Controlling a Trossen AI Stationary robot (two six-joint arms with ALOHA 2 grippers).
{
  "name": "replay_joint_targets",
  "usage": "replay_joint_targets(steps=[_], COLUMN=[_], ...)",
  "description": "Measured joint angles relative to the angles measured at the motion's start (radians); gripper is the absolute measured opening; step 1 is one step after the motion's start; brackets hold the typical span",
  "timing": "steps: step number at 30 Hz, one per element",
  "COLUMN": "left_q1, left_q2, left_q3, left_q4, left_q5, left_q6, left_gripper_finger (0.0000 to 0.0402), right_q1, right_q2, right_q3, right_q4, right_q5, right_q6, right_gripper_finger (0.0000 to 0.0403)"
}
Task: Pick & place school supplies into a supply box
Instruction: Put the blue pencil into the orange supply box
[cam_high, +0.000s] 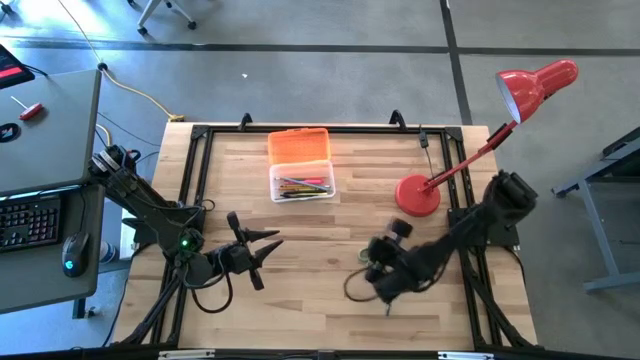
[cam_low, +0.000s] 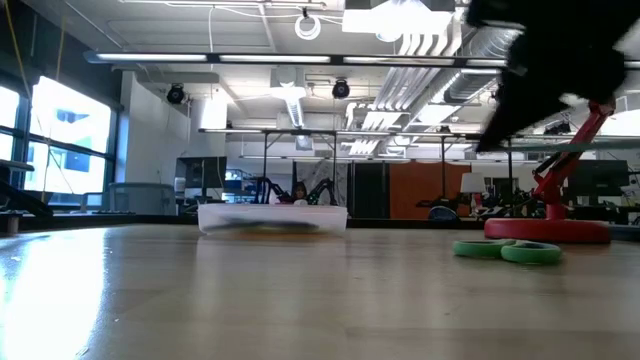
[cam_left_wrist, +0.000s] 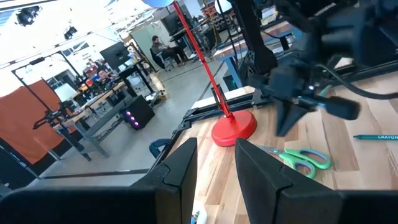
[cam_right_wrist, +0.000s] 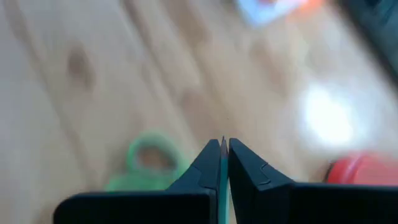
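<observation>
We see the right hand (cam_right_wrist: 224, 144) clamped on a thin teal pencil (cam_right_wrist: 222, 180), above the green-handled scissors (cam_right_wrist: 144, 165) lying flat on the table (cam_high: 300, 250). The left hand (cam_high: 262, 250) waits apart, open. The clear box (cam_high: 302, 180), orange lid (cam_high: 299, 146) open, sits far centre.

Scissors (cam_right_wrist: 146, 167) blurred, partly hidden behind right gripper (cam_right_wrist: 224, 144) fingers

Bare table (cam_high: 300, 250) lies between both arms; the red lamp (cam_high: 418, 194) stands well to the box's (cam_high: 301, 180) right.
</observation>
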Motion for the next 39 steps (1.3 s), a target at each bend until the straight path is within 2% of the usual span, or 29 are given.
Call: replay_joint_targets(steps=[3, 6, 8, 11, 14, 18, 21, 25, 33, 39], left_q1=[0.0, 0.0, 0.0, 0.0, 0.0, 0.0, 0.001, 0.001, 0.001, 0.001], left_q2=[0.0, 0.0, 0.0, 0.0, 0.0, 0.0, 0.0, 0.0, 0.0, 0.0], left_q3=[0.0, 0.0, 0.001, 0.002, 0.002, 0.002, 0.002, 0.003, 0.003, 0.003], left_q4=[0.002, 0.009, 0.008, 0.008, 0.008, 0.007, 0.007, 0.006, -0.001, -0.038], left_q5=[0.0, 0.0, -0.012, -0.038, -0.062, -0.064, -0.064, -0.064, -0.087, -0.088], left_q6=[0.0, 0.0, 0.0, 0.0, 0.0, 0.002, 0.026, 0.031, 0.031, 0.028], left_gripper_finger=[0.014, 0.014, 0.014, 0.014, 0.014, 0.014, 0.014, 0.014, 0.014, 0.014], right_q1=[-0.093, -0.214, -0.3, -0.427, -0.543, -0.664, -0.705, -0.718, -0.726, -0.726], right_q2=[-0.001, -0.001, 0.002, 0.018, 0.048, 0.119, 0.205, 0.335, 0.575, 0.678], right_q3=[0.039, 0.036, 0.02, -0.008, -0.026, -0.003, 0.064, 0.208, 0.557, 0.664], right_q4=[0.101, 0.334, 0.557, 0.869, 1.108, 1.231, 1.226, 1.175, 0.884, 0.864], right_q5=[0.086, 0.11, 0.02, -0.21, -0.389, -0.6, -0.598, -0.578, -0.595, -0.584], right_q6=[-0.224, -0.563, -0.845, -1.233, -1.454, -1.567, -1.589, -1.703, -1.747, -1.744], right_gripper_finger=[0.0001, 0.0001, 0.0001, 0.0001, 0.0001, 0.0, 0.0, 0.0, 0.0, 0.0])
